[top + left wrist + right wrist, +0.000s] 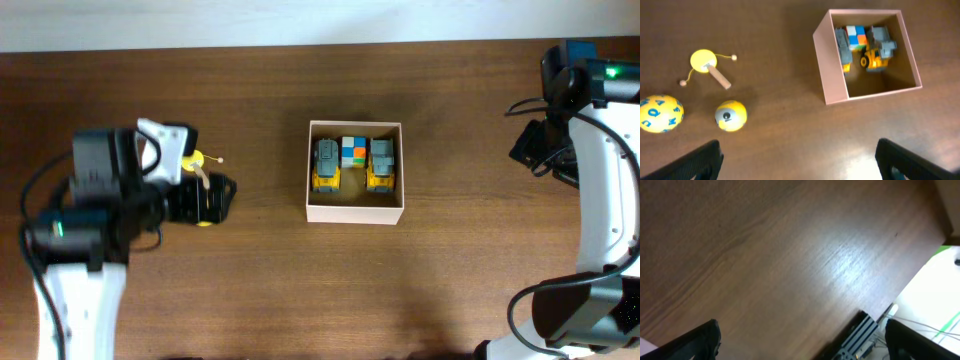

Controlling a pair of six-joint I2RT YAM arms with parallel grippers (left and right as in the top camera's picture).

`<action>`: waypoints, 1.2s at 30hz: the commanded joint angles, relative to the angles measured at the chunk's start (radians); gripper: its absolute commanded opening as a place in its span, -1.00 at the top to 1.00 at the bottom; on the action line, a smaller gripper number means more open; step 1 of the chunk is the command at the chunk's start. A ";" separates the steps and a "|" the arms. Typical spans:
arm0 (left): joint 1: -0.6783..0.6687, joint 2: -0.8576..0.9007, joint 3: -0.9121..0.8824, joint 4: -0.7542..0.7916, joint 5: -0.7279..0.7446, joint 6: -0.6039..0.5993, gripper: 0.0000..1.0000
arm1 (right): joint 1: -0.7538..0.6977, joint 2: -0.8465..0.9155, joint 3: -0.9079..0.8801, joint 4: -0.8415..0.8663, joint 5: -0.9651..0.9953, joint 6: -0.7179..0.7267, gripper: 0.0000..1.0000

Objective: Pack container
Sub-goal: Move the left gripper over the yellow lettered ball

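cardboard, white outside and tan inside, the container (355, 213) sits mid-bench (250, 290). along its twelve o'clock wall it holds a truck (327, 166), a coloured block (353, 152) and a second truck (382, 166), so packing looks partly done. three toys lie loose at nine o'clock from it: a lettered ball (660, 114), a small yellow ball (730, 115) and a paddle drum (707, 64). the left gripper (797, 165) hangs near them, open and empty. the right gripper (805, 345), also open and empty, is off at three o'clock over bare wood.
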 commanded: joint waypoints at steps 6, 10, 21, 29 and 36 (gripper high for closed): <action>0.006 0.196 0.176 -0.113 0.147 0.020 -0.98 | -0.004 -0.004 0.003 0.001 0.004 0.010 -0.98; 0.006 0.229 0.176 -0.108 0.156 0.020 -0.99 | -0.004 -0.004 0.003 0.001 0.004 0.010 -0.98; 0.006 0.298 0.176 -0.153 -0.260 -0.188 -0.99 | -0.004 -0.004 0.003 0.001 0.004 0.010 -0.98; 0.006 0.429 0.176 -0.165 -0.375 -0.328 -0.99 | -0.004 -0.004 0.003 0.001 0.004 0.011 -0.98; 0.014 0.525 0.176 -0.164 -0.583 -0.478 -0.98 | -0.004 -0.004 0.003 0.001 0.004 0.010 -0.98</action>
